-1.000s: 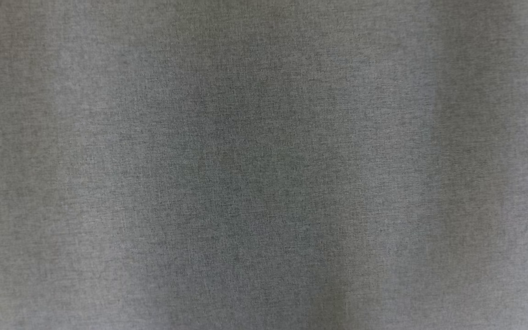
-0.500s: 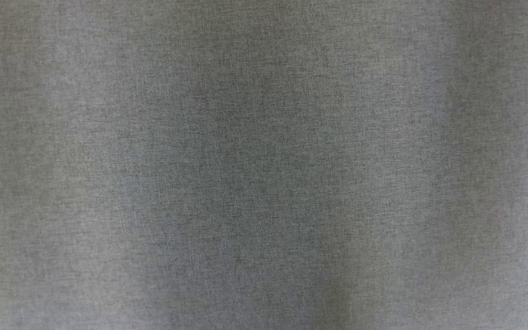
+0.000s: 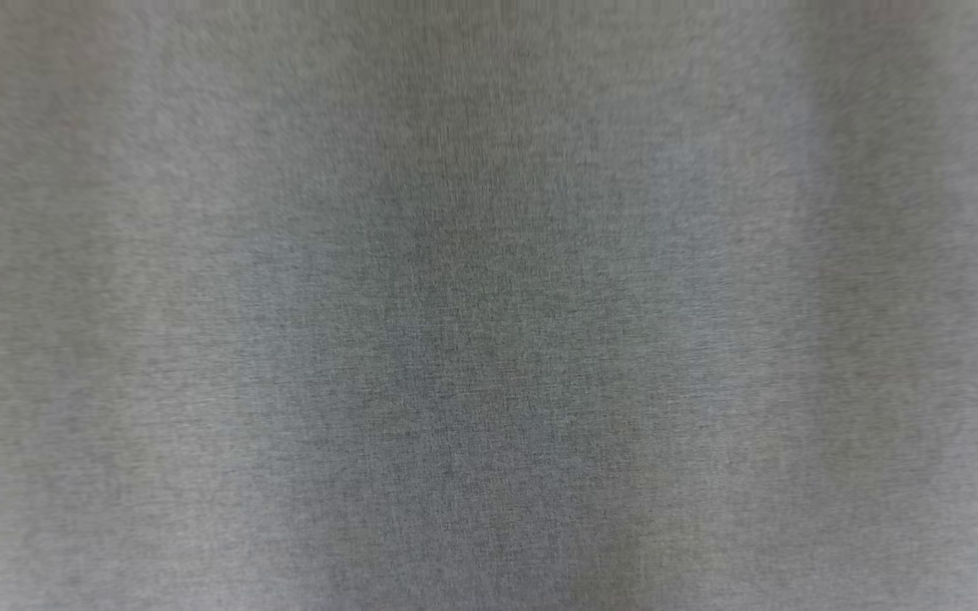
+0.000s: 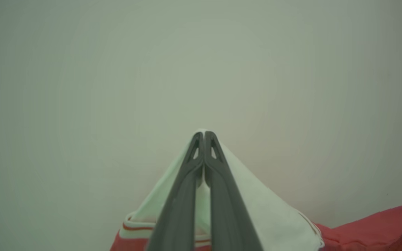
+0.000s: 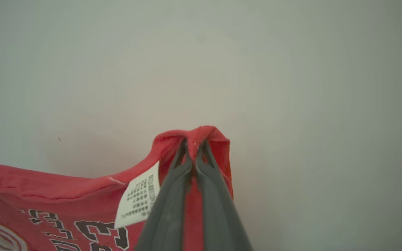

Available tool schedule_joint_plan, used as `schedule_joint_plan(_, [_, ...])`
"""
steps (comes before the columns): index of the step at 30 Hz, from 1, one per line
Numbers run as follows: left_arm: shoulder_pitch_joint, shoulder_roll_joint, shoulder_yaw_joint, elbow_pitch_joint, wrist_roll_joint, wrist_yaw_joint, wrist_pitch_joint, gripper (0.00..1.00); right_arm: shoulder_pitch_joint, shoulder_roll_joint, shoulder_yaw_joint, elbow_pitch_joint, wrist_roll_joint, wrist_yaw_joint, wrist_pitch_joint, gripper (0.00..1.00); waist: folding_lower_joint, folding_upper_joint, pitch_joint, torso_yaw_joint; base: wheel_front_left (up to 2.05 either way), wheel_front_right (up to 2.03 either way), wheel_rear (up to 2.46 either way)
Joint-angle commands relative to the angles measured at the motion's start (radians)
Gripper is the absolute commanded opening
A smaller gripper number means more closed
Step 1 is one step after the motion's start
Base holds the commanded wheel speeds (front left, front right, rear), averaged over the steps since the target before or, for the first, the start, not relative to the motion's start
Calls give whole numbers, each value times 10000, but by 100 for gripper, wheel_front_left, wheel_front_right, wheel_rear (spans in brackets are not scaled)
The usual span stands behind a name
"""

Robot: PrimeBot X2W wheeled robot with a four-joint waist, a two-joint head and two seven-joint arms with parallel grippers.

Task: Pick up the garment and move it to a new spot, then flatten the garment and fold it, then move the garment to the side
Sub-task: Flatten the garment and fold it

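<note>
- Left end effector (image 4: 204, 134) is clenched on a white, red-striped corner of the jersey (image 4: 263, 209), fingers pressed together.
- Right end effector (image 5: 194, 143) is clenched on a bunched red edge, just beside a white care label (image 5: 138, 198).
- Jersey spans between both, black lettering showing, against a pale plain surface (image 5: 291, 69).
- Head view: blurred grey woven fabric (image 3: 489, 305); I cannot tell what it is.
</note>
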Motion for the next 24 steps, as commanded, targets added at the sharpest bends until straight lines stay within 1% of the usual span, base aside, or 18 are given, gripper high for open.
schedule_joint_plan(1, [990, 217, 142, -483, -144, -7, -103, 0, 831, -180, 174, -395, 293, -26, -81, 0, 0, 0, -685, -19, 0, 0, 0])
schedule_joint_plan(2, [1556, 330, 248, -803, -197, 14, -124, 0, 1283, -281, 239, -636, 428, -26, -116, 0, 0, 0, -846, -27, 0, 0, 0])
schedule_joint_plan(4, [2772, 511, 469, -1560, -309, 199, -140, 0, 2245, -484, 394, -1151, 740, -26, -167, 0, 0, 0, -1176, -19, 0, 0, 0])
schedule_joint_plan(5, [4069, 715, 607, -2559, -242, 500, -153, 0, 3249, -688, 562, -1667, 935, -26, -145, 0, 0, 0, -1490, -13, 0, 0, 0])
schedule_joint_plan(8, [6164, 962, 931, -4277, -381, 1129, -148, 0, 4729, -970, 633, -2505, 1285, -26, -283, 0, 0, 0, -1905, -10, 0, 0, 0])
schedule_joint_plan(11, [8326, 1125, 1043, -5978, -477, 1791, -142, 0, 6294, -1249, 639, -3326, 1435, -26, -460, 0, 0, 0, -2271, 3, 0, 0, 0])
schedule_joint_plan(12, [8326, 1125, 1043, -5978, -477, 1791, -142, 0, 6294, -1249, 639, -3326, 1435, -26, -460, 0, 0, 0, -2271, 3, 0, 0, 0])
schedule_joint_plan(14, [9696, 1186, 1178, -6985, -580, 2230, -143, 0, 7353, -1372, 578, -3835, 1511, -26, -564, 0, 0, 0, -2524, 26, 0, 0, 0])
schedule_joint_plan(16, [11071, 1189, 1289, -7854, -628, 2619, -144, 0, 8407, -1405, 456, -4301, 1583, -26, -632, 0, 0, 0, -2766, 14, 0, 0, 0])
schedule_joint_plan(19, [12941, 961, 1591, -8911, -653, 3090, -145, 0, 10033, -1387, 212, -4877, 1709, -26, -694, 0, 0, 0, -3074, 33, 0, 0, 0])
schedule_joint_plan(22, [14640, 632, 1716, -9561, -650, 3287, -144, 0, 11407, -1381, -36, -5407, 1525, -26, -737, 0, 0, 0, -3371, 58, 0, 0, 0])
schedule_joint_plan(24, [15608, 386, 1714, -9797, -615, 3296, -144, 0, 12265, -1377, -167, -5706, 1253, -26, -755, 0, 0, 0, -3524, 68, 0, 0, 0])
